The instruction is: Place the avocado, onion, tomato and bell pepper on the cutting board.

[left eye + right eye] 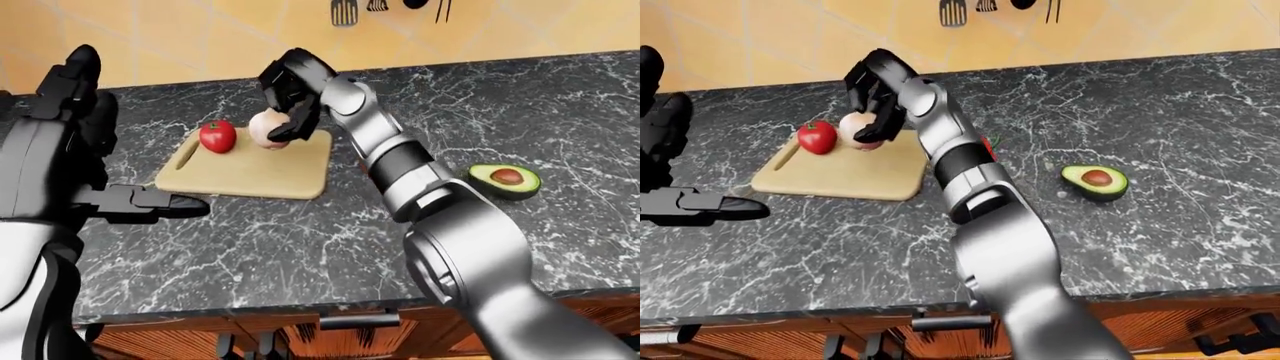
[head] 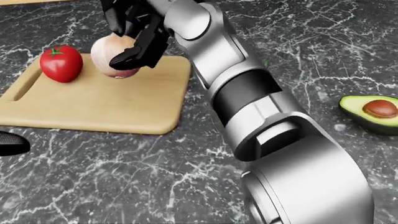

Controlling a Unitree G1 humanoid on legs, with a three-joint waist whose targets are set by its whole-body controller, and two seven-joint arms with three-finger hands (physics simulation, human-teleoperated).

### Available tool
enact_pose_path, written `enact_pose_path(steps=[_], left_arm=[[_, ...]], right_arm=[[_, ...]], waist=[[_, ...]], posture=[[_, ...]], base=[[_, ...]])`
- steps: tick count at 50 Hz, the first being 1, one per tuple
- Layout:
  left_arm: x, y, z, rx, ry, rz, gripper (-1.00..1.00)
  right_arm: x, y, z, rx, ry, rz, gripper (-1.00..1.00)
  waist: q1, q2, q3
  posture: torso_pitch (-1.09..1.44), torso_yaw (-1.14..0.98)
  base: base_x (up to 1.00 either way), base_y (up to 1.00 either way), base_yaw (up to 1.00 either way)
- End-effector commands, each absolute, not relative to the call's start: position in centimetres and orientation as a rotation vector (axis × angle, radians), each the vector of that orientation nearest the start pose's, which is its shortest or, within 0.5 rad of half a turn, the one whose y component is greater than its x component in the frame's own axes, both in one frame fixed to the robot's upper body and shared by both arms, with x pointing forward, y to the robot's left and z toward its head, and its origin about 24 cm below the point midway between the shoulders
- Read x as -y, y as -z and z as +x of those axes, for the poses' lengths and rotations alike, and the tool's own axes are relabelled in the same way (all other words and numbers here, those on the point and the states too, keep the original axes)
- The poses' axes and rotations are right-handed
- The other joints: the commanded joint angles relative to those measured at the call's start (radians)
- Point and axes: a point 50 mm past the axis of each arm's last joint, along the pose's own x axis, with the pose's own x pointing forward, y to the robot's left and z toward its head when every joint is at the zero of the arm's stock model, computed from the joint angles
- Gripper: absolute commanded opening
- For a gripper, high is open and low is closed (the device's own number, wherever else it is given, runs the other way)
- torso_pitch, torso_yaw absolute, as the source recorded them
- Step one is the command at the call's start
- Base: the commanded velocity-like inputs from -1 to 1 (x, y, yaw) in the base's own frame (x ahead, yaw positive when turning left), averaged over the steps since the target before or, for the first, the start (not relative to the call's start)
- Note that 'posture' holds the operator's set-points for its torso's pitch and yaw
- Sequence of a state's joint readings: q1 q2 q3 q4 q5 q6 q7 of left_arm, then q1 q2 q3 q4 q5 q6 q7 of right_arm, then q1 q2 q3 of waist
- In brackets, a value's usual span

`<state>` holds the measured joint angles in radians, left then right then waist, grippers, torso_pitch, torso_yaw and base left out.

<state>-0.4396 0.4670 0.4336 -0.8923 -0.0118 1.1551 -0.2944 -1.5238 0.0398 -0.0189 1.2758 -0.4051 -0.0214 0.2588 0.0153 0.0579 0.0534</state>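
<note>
Your right hand [image 2: 134, 35] gripped the onion [image 2: 112, 56] over the cutting board [image 2: 93, 107]; released carelessly, it could've rolled into the tomato [image 2: 61, 63].

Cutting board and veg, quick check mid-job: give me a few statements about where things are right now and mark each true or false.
1. The tomato sits on the cutting board. True.
2. The avocado is on the board. False: it lies on the dark counter, to the right of the right arm in the eye views.
3. The right hand has its fingers around the onion over the board. True.
4. The left hand holds the bell pepper. False: it holds nothing, and stands left of the board.
5. The avocado is whole. False: it is a cut half with the pit showing.
</note>
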Motion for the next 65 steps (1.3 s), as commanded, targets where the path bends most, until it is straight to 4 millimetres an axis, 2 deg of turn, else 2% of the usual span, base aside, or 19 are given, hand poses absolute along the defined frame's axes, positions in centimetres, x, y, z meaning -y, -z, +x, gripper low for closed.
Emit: enact_pose_path(steps=[1, 13, 21, 41, 60, 65], left_arm=[[-23.4, -27.2, 21.3, 0.298, -0.156, 0.356, 1.0], [-23.4, -27.1, 21.3, 0.296, -0.157, 0.354, 1.0], [-23.6, -27.0, 21.2, 0.289, -0.155, 0.347, 1.0], [-23.7, -26.7, 21.1, 0.291, -0.164, 0.364, 1.0], [-24.1, -26.9, 20.2, 0.288, -0.178, 0.378, 1.0], [-24.3, -26.9, 20.0, 0.286, -0.186, 0.387, 1.0]], right_arm=[[-0.5, -29.3, 40.6, 0.345, -0.472, -0.603, -0.97], [-0.9, -28.6, 40.6, 0.361, -0.368, -0.494, -0.97], [-1.2, -29.3, 40.4, 0.38, -0.331, -0.469, -0.97], [-1.3, -28.4, 40.5, 0.376, -0.281, -0.468, -0.98], [-1.1, -26.4, 40.7, 0.327, -0.238, -0.502, -0.98], [-1.4, -25.7, 40.6, 0.319, -0.242, -0.51, -0.86]], waist=[[0.0, 0.007, -0.029], [0.003, 0.006, -0.03], [0.01, 0.003, -0.03], [0.068, -0.007, -0.033], [0.085, -0.008, -0.034], [0.086, -0.007, -0.035]], posture=[[0.0, 0.06], [0.0, 0.06], [0.0, 0.09], [0.0, 0.13], [0.0, 0.13], [0.0, 0.13]], base=[[0.0, 0.0, 0.0], [0.0, 0.0, 0.0], [0.0, 0.0, 0.0], [0.0, 0.0, 0.0], [0.0, 0.0, 0.0], [0.0, 0.0, 0.0]])
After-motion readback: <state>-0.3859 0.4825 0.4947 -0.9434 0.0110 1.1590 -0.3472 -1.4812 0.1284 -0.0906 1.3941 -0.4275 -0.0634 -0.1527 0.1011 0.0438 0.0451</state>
